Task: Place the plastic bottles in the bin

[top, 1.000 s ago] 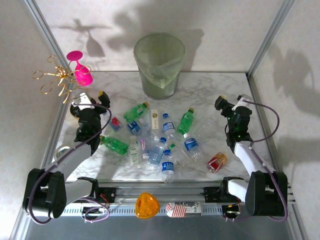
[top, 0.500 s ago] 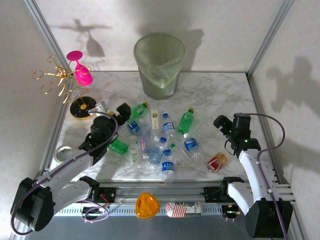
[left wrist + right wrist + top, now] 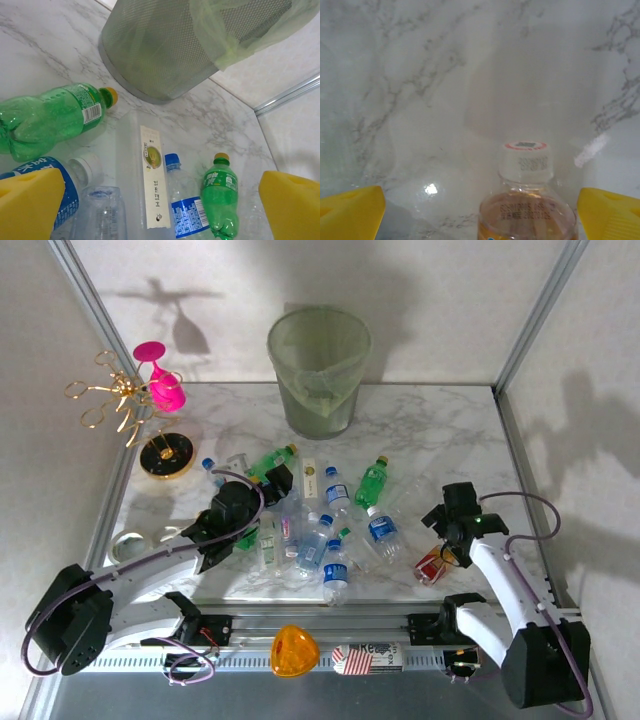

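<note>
1 bin (image 3: 319, 370) stands dead ahead of my left gripper (image 3: 160, 202), and the bottles (image 3: 330, 492) lie heaped between us, right under it. 1 flat clear bottle with a cream label (image 3: 151, 185) lies lengthwise between my wide-spread left pads (image 3: 30, 200), pointing at the bin, so I judge the left arm nearer. My right gripper (image 3: 479, 210), spread too, hangs off to the heap's right.

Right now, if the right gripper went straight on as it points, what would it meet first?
Probably the white-capped bottle, lying between the right gripper's open fingers; depth is unclear.
</note>
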You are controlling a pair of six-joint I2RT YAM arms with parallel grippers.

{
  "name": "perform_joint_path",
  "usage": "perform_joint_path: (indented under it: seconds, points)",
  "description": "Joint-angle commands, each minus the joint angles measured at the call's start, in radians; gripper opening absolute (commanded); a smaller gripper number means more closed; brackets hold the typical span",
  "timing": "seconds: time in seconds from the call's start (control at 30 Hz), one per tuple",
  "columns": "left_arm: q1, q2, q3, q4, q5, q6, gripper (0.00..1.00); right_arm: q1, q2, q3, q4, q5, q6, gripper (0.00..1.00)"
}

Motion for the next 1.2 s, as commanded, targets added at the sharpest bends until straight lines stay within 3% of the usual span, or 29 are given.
perform_joint_path:
  seconds: [0.0,0.4,0.67,0.8,0.9,1.17]
  points:
    - [-0.007,0.000,-0.013,0.040,-0.047,0.043,0.99,0.024,0.041,0.013,-0.065,0.050,0.081,0.99]
    - [-0.004,-0.022,-0.024,-0.021,-0.172,0.063,1.00,0.088,0.191,-0.043,0.045,-0.013,0.146,0.98]
    - [-0.003,-0.020,-0.004,-0.027,-0.228,0.051,1.00,0.096,0.219,-0.103,0.154,-0.050,0.161,0.84]
    - [0.000,-0.014,0.012,-0.043,-0.235,0.037,1.00,0.096,0.210,-0.093,0.173,-0.026,0.133,0.63]
    - [0.002,-0.014,0.027,-0.070,-0.231,0.012,1.00,0.095,0.185,-0.069,0.165,0.002,0.087,0.54]
    - [0.002,-0.023,-0.013,-0.043,-0.159,-0.085,1.00,0.095,0.021,0.028,0.213,0.022,-0.115,0.45]
